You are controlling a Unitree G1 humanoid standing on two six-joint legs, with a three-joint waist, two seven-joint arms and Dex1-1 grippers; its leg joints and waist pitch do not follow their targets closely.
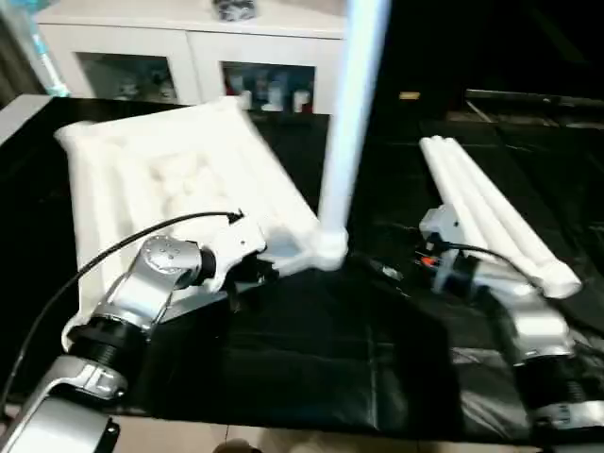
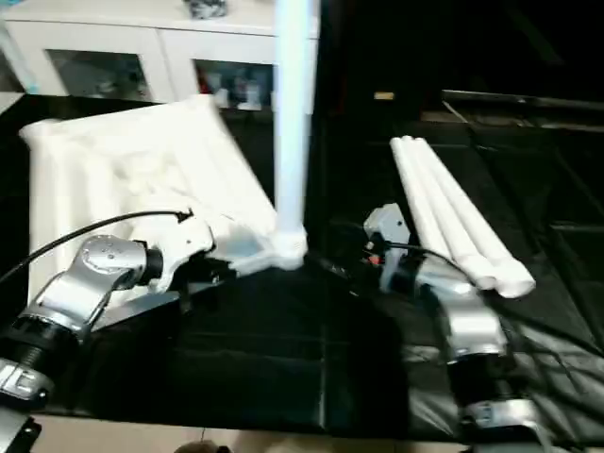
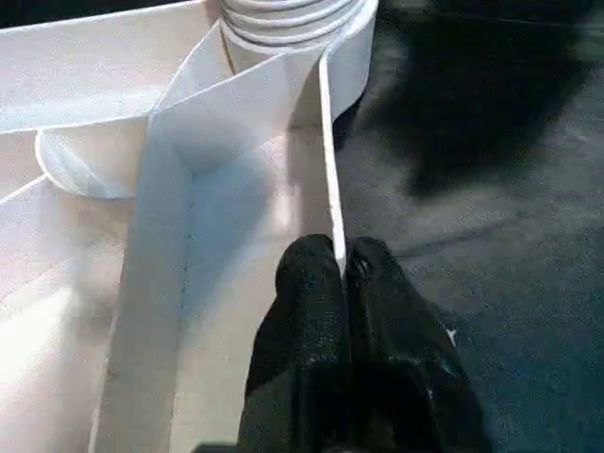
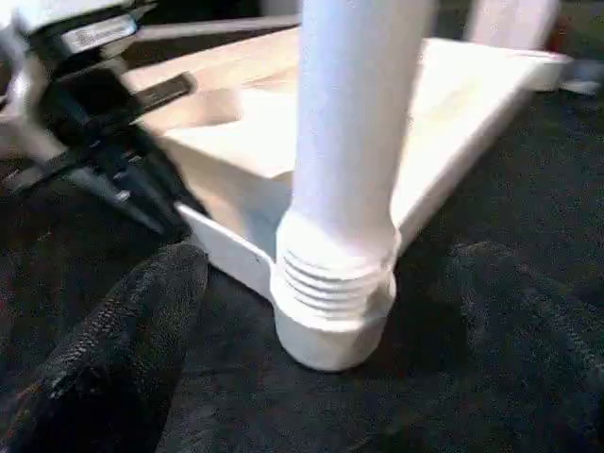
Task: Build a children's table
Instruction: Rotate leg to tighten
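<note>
The two silver arms reach out over the black counter [image 1: 311,359]. The left claw [image 3: 342,274] has its two black fingers pressed together on the thin side wall of the white table top [image 1: 170,179], pinching it. The top lies upside down, ribs up, on the left part of the counter. The right claw [image 4: 311,321] is spread wide with nothing in it, just beside the standing leg [image 1: 351,123]. That leg sticks straight up from the near corner of the top, and some of its screw rings still show, so it may not be screwed in all the way. If an arm bumps it, it could tip or pop out. Three more legs [image 1: 495,212] lie side by side on the right. Behind stands a white cabinet [image 1: 189,57].
</note>
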